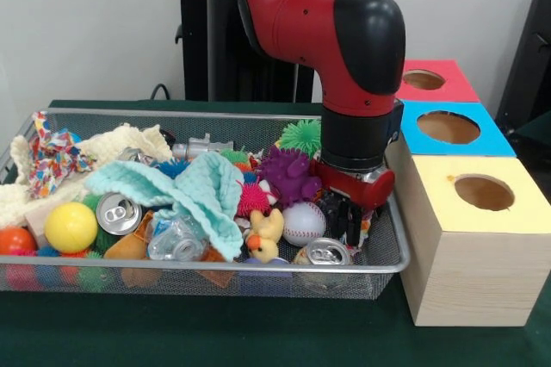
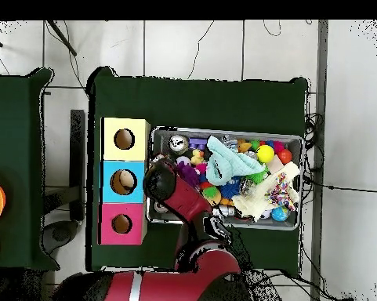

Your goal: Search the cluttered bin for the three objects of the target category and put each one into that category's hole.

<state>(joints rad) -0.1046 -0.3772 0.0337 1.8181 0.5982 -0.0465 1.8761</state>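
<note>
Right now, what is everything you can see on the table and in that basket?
Wire mesh basket: one, silver, on the green table.
Wooden boxes with round holes: three, yellow top, blue top, pink top, beside the basket.
Knitted cloth: one, mint green, middle of the basket.
Drink cans: two, silver, one by the yellow ball, one at the front wall.
Smooth balls: yellow and orange, at one end.
Baseball: one, white.
Rubber duck: one, yellow.
Spiky toys: several, purple, green, pink and blue.
Robot arm: red and black; its hand is down in the basket.
</note>
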